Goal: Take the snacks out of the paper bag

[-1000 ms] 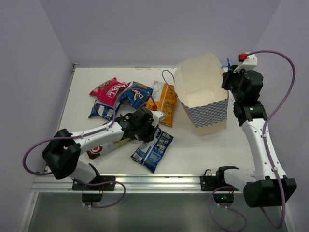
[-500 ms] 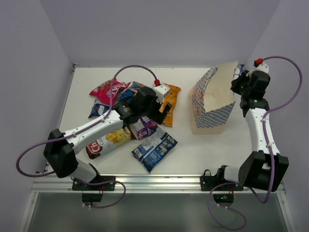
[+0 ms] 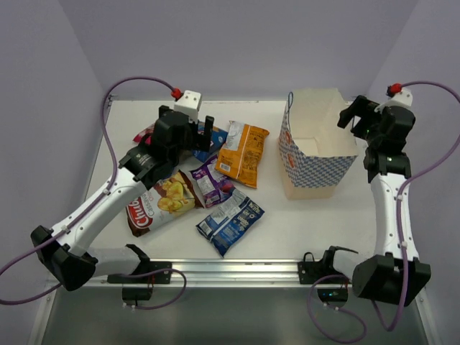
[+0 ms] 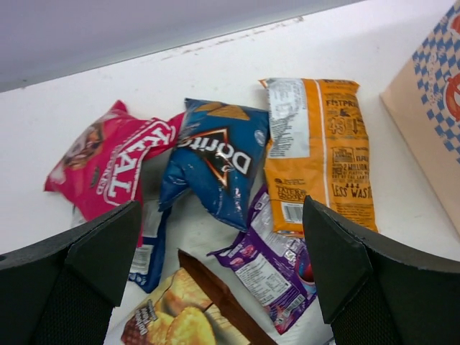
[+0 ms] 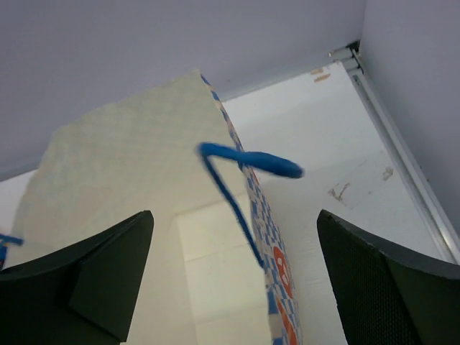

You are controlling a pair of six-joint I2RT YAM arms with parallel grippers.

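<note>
**Both claws released: seven packets on the table, one bag upright**

The left gripper [image 3: 203,135] stands with its jaws spread wide and nothing between them, above the far-left cluster of snacks. In its wrist view the left gripper [image 4: 221,215] looks down on six packets. These are a pink-red packet [image 4: 108,169], a blue packet [image 4: 215,162], an orange packet [image 4: 320,147], a purple packet [image 4: 277,262], a red-brown chips bag [image 4: 180,316] and a blue-and-white packet [image 4: 147,251] tucked partly under the pink-red one. From above, a seventh shows, a dark blue packet [image 3: 230,221] nearest the arms' bases. All seven lie flat on the table [image 3: 287,223], outside the bag, several overlapping at their edges.

The right gripper [image 3: 353,113] is also released, its jaws wide and gripping nothing, at the right rim of the one paper bag [image 3: 316,172]. In its wrist view a blue cord handle [image 5: 244,165] loops up in front of the open jaws and touches neither finger.

The bag stands upright with its mouth open, near the far right corner, well apart from the packets. A bare strip of tabletop runs between the orange packet and the bag, and more lies in front of the bag toward the near rail [image 3: 230,269]. Walls close the left, back and right sides; the right arm sits in the narrow gap between the bag and the right wall.
</note>
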